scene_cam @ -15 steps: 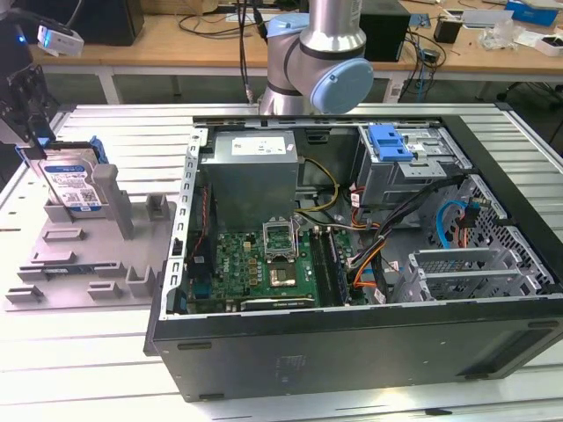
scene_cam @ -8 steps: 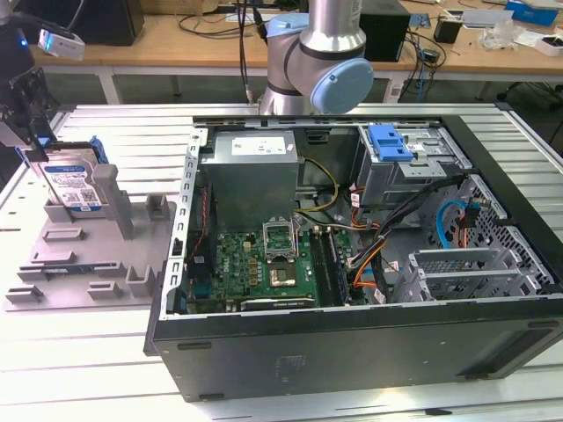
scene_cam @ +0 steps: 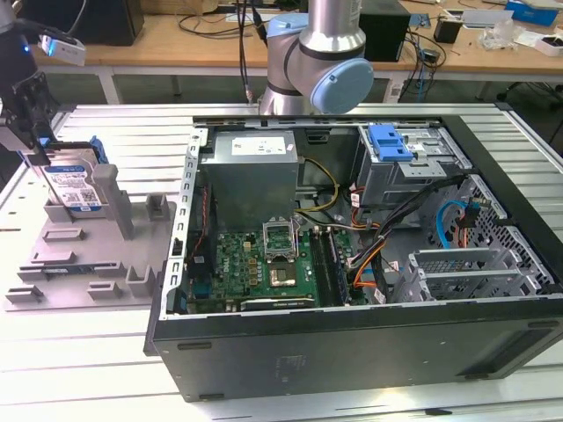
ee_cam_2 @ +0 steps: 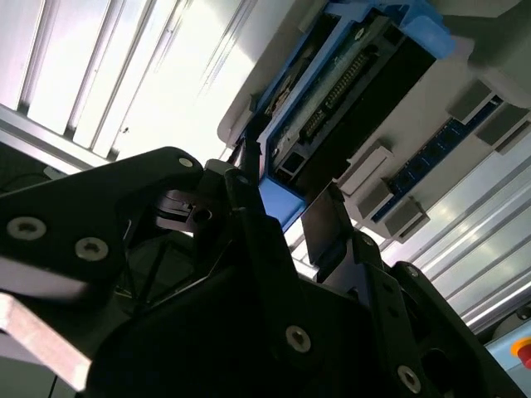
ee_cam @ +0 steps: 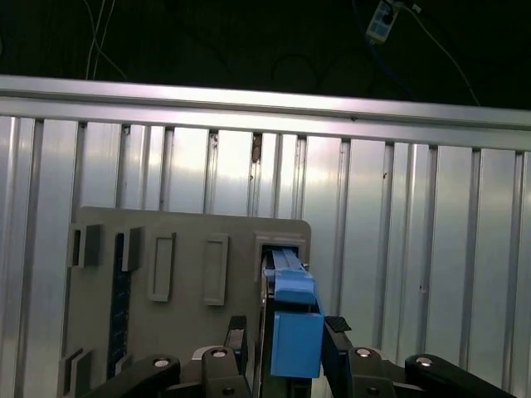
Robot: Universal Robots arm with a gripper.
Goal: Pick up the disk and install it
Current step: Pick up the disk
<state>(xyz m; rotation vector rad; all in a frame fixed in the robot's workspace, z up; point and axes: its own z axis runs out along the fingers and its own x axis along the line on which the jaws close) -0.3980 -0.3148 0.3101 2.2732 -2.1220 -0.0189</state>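
The disk (scene_cam: 75, 186) stands on edge in a slot of the grey holder plate (scene_cam: 84, 259) at the exterior view's left, its white-and-blue label showing. My gripper (scene_cam: 40, 151) is down over its top end. In the first wrist view the disk's blue bracket (ee_cam: 295, 336) sits between the two dark fingers (ee_cam: 237, 330) of the gripper (ee_cam: 286, 325), with a narrow gap on one side. In the second wrist view the gripper (ee_cam_2: 286, 189) straddles the same blue bracket (ee_cam_2: 278, 203). The gripper is open around the disk, which rests in the holder (ee_cam: 182, 274).
An open computer case (scene_cam: 352, 338) lies on the slatted metal table (scene_cam: 79, 369) at the exterior view's right. Inside are a grey power-supply box (scene_cam: 251, 176), a motherboard (scene_cam: 264, 264), cables and a drive cage with a blue latch (scene_cam: 391, 145). The arm's base joint (scene_cam: 317, 66) stands behind the case.
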